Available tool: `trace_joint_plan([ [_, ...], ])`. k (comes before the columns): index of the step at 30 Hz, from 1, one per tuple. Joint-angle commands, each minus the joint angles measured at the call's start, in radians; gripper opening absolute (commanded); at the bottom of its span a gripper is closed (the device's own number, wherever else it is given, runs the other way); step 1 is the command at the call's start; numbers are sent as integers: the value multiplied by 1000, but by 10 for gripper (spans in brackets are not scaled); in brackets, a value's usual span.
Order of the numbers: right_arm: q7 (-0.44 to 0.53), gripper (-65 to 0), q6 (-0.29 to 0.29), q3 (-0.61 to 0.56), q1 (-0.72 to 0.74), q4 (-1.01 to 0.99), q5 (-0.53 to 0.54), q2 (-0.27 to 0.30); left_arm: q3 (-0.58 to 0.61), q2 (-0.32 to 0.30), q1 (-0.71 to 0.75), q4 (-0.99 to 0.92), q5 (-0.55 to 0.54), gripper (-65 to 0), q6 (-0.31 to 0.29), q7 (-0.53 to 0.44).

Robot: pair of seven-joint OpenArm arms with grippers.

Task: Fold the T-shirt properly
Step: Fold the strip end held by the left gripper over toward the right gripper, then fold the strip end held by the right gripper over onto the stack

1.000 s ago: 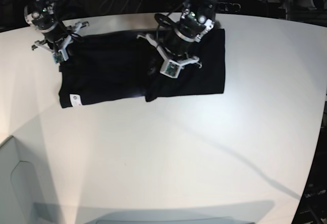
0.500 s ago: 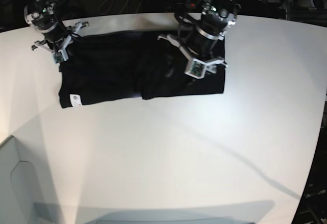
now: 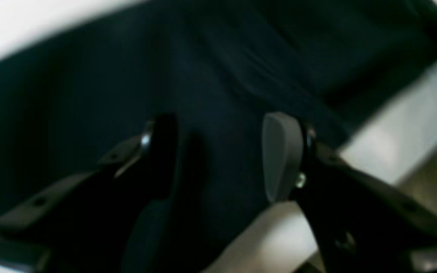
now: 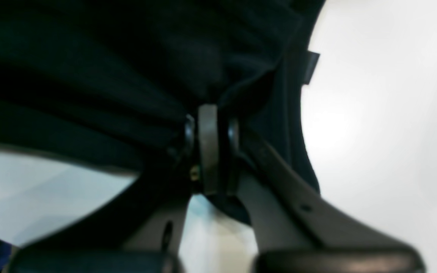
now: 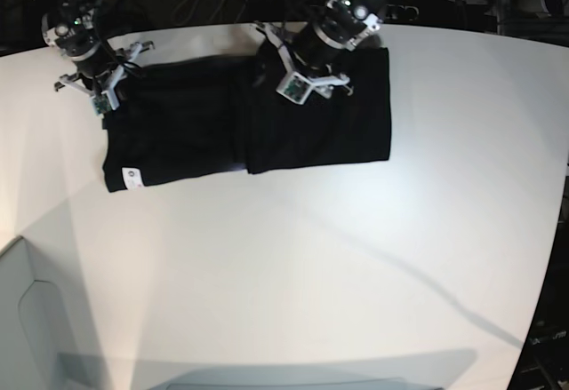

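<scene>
Only our right wrist view showed the right gripper (image 4: 209, 125) pinching a bunched T-shirt (image 5: 249, 119) fold; our left gripper (image 3: 218, 159) hung spread over cloth. From base, the shirt lay at 12 o'clock on the table (image 5: 311, 266), with bare room toward 6.

Left wrist view motion-blurred: weave and folds of large plain black cloth T-shirt (image 3: 218, 76) unreadable. Dark left-hand finger (image 3: 157, 159) merges with cloth. Right wrist view: cloth bunched at closed pads (image 4: 208, 148), pinched edge hidden. Base view: shirt's far hem at white tabletop (image 5: 356, 257) far edge hidden under arms; small white tag (image 5: 129, 175) print too small.
</scene>
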Motion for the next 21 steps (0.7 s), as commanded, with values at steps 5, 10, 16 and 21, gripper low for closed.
trace_joint_plan([
  [5,-1,-407,6,16,-15,118,6,3,9,4,-23,23,-5,-308,5,-38],
  [10,1,-306,6,102,39,150,5,-66,-37,-3,-15,148,-5,-308,8,-38],
  [16,-1,-281,6,157,116,104,5,-97,-278,1,16,183,-6,-308,2,-38],
  [21,-1,-281,6,163,156,29,3,-97,-508,1,45,175,-79,-307,1,-38],
])
